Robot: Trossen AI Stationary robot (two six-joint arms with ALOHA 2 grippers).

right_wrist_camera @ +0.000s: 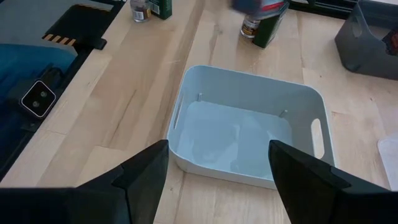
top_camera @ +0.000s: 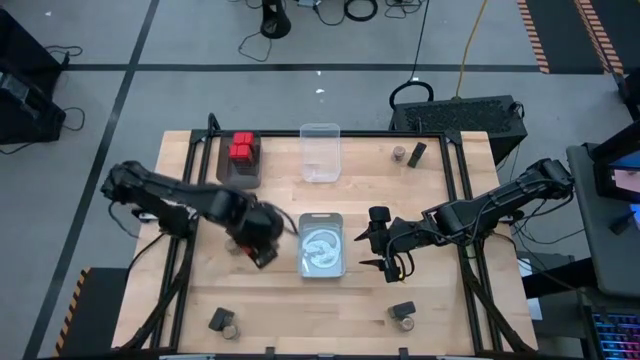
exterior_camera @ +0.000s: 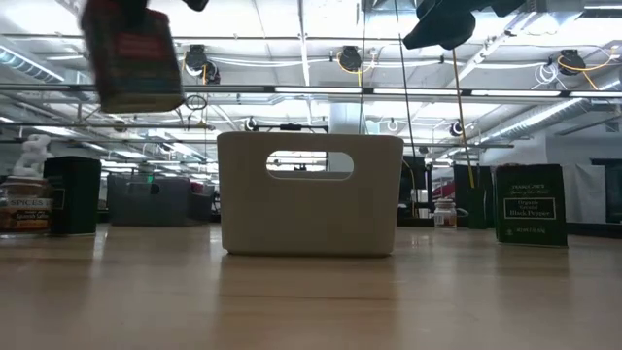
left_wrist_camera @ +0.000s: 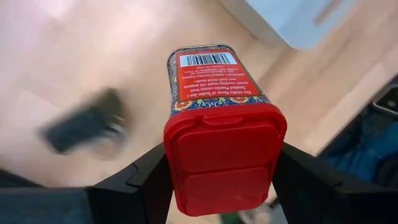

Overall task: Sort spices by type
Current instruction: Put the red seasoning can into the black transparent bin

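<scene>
Left wrist view shows the left gripper (left_wrist_camera: pixel 224 180) clamped on a red spice box (left_wrist_camera: pixel 221 124), lifted clear of the table: a carry step, probably toward the dark bin (top_camera: pixel 240 166) holding red ones. Right gripper (right_wrist_camera: pixel 217 180) waits open beside the white bin (right_wrist_camera: pixel 249 124).

Industrial lab: floor cables (top_camera: pixel 350 10), ceiling ducts (exterior_camera: pixel 292 58)

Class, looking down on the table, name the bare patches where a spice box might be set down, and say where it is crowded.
Bare wood lies between the clear bin and the far-right jar pair, and along the near edge between the two corner pairs. Crowded: at the dark bin and the jar pairs.
</scene>
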